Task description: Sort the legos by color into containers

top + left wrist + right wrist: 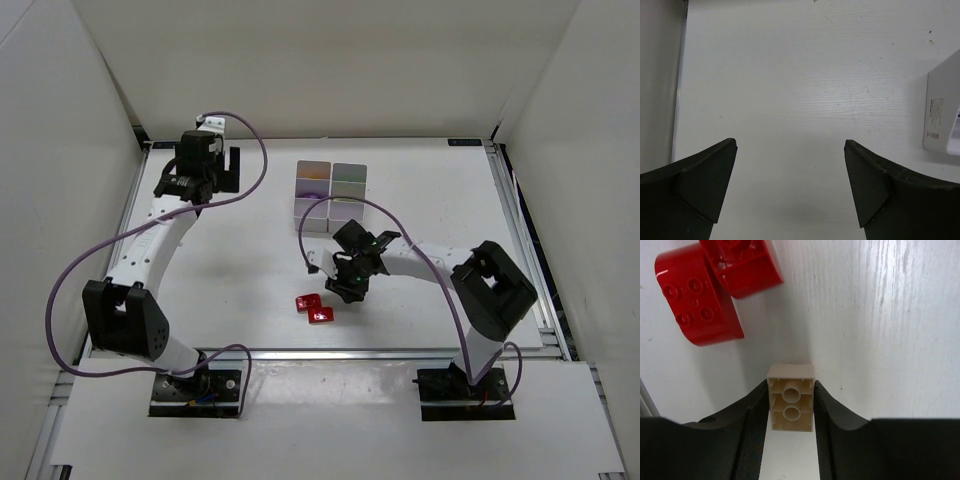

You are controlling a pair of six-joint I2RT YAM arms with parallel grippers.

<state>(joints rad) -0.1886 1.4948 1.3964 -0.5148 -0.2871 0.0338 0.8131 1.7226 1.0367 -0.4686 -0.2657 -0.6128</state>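
White walls box in a pale table [230,290], with the block of white containers [331,195] standing toward its far side, middle. Just nearer than that block, the right gripper [790,390] is clamped on a tan lego brick [790,407], one finger on each side and the hollow underside facing the wrist camera. Two red lego bricks [314,307] lie touching each other on the table close by (one studs up, the other flipped over). The left gripper [790,144] hangs over bare tabletop at the far left with its jaws spread wide and nothing between them, well apart from the bricks.
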